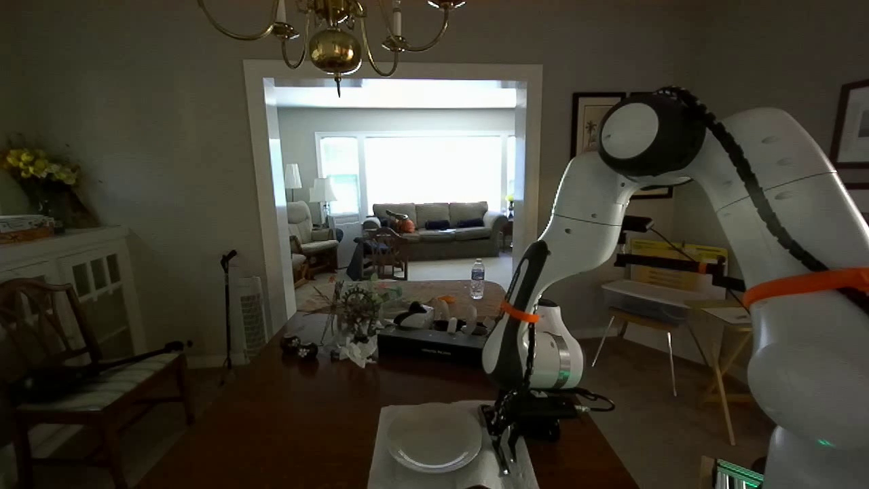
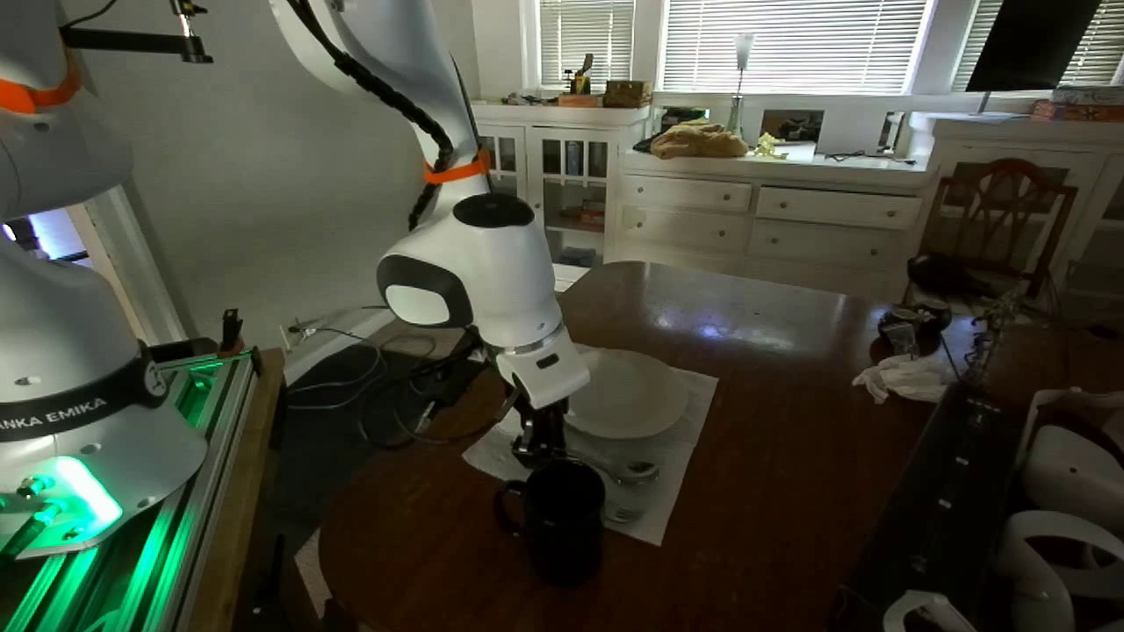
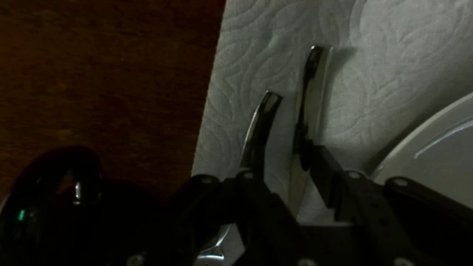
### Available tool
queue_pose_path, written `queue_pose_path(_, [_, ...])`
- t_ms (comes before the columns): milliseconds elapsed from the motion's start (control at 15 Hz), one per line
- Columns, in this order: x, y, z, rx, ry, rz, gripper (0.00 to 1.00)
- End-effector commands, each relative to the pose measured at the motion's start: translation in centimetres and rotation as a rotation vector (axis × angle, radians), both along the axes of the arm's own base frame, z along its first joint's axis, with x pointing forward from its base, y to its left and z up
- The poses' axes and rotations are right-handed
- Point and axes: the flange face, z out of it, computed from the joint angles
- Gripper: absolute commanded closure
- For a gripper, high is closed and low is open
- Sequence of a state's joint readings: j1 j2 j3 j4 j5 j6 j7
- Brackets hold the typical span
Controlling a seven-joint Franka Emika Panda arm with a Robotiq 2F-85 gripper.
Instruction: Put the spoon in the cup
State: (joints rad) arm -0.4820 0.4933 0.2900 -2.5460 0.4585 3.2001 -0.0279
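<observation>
The silvery spoon lies on the white paper towel; its bowl shows in an exterior view and its handle in the wrist view. The similar utensil lies beside it, nearer the cup, with its handle in the wrist view. The near-black cup stands upright on the table; its handle shows dark in the wrist view. My gripper is open and low over the towel, the spoon handle between its fingers, close to the right fingertip. The left finger is by the other handle.
A white round plate sits on the paper towel beside the gripper. A long black box, a wire plant and crumpled tissue stand farther along the wooden table.
</observation>
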Motion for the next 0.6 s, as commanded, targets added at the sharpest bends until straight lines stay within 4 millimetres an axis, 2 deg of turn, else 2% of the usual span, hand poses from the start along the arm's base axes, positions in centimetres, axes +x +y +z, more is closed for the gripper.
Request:
queue_pose_path(0, [-0.16, 0.26, -0.16, -0.012, -0.005, 0.022, 0.58])
queue_pose_path(133, [-0.16, 0.21, 0.24, -0.012, -0.010, 0.022, 0.56])
queue_pose_path(533, [-0.05, 0.35, 0.20, -0.022, -0.020, 0.033, 0.62])
